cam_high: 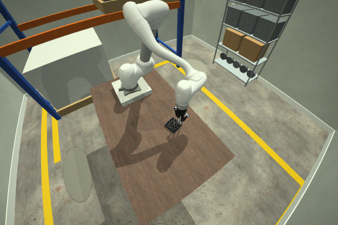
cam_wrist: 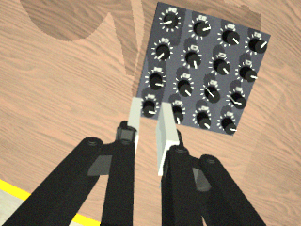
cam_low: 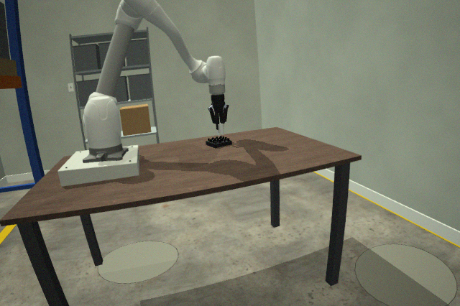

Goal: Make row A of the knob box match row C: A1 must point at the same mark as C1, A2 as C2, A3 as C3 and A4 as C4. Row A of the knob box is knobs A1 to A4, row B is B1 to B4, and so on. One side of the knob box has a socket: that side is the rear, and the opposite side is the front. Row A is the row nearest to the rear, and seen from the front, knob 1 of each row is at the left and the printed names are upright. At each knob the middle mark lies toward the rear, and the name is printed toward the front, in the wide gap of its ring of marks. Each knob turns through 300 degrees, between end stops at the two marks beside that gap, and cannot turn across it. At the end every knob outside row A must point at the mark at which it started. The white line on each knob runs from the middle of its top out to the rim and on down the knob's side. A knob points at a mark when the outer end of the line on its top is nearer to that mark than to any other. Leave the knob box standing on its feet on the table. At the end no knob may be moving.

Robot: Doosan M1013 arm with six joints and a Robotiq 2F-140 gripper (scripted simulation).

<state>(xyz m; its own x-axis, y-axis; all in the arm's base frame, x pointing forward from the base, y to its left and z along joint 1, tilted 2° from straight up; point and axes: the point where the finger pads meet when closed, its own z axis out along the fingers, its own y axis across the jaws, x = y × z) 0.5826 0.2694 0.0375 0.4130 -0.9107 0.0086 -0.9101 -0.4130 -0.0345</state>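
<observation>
The black knob box [cam_wrist: 203,70] stands flat on the wooden table, with four rows of black knobs, each with a white line. It also shows in the top view [cam_high: 173,124] and the exterior view [cam_low: 219,141]. My gripper [cam_wrist: 149,114] points straight down and hovers a little above the box's corner that lies nearest in the wrist view. Its two pale fingers stand a narrow gap apart with nothing between them. The corner knob [cam_wrist: 150,105] shows through that gap, below the tips. The gripper also shows in the top view [cam_high: 180,121] and the exterior view [cam_low: 221,130]. The printed names are too small to read.
The arm's white base plate [cam_high: 131,88] sits at the far end of the table, well away from the box. The table's long edge [cam_high: 207,124] runs some way from the box on one side. A metal shelf [cam_high: 253,26] stands off the table.
</observation>
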